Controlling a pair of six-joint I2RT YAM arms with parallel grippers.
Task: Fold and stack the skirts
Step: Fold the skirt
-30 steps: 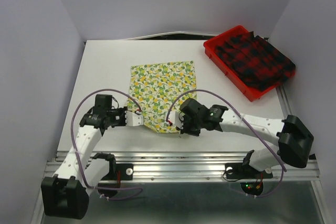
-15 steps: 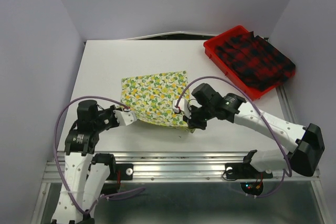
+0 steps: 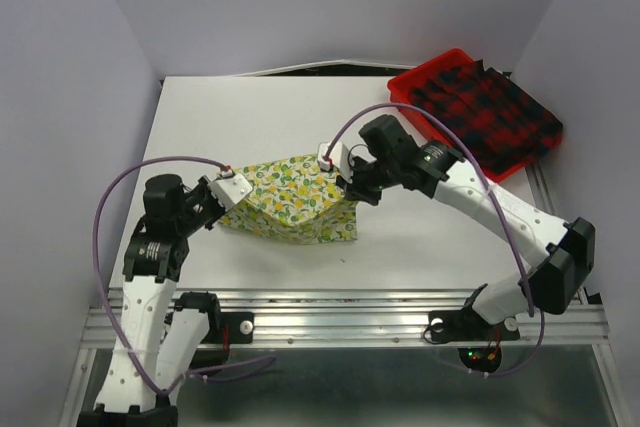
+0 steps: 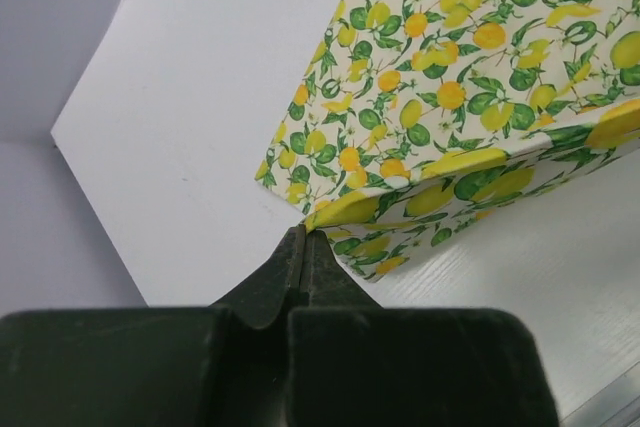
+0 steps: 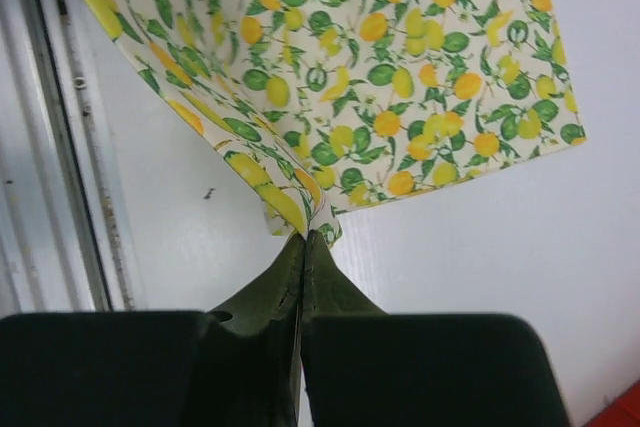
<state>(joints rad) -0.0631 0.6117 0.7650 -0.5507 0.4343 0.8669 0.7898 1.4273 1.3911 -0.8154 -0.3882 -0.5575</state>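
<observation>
The lemon-print skirt [image 3: 290, 205] hangs slung between the two arms like a small hammock, over the middle of the worktop [image 3: 220, 117] and a little toward its near edge. The left claw [image 3: 232, 185] has the left-hand corner and the right claw [image 3: 335, 159] has the right-hand one, which is held somewhat farther back. Between them the top edge sags in a shallow curve. The lower part of the cloth rests on the worktop, with its near right corner lying flat.

In the left wrist view that claw is pinched tight, its two dark fingers [image 4: 280, 282] pressed flush together on a corner of the cloth (only the thin fabric is nipped at the very tips). The cloth fans away from there, up and to the right, and is doubled along a fold so that a second layer shows under the first. The right wrist view shows much the same: the fingers [image 5: 280, 277] are closed flat on a corner, and the print spreads out above them. One layer runs off to the upper left, toward the metal rail [image 5: 60, 147] at the worktop's edge.

The plaid skirt [image 3: 490, 119], red and black, lies bunched in the red tray [image 3: 415, 82] at the far right corner of the worktop, well apart from both claws. It covers most of the tray and appears to lap over its right rim.
</observation>
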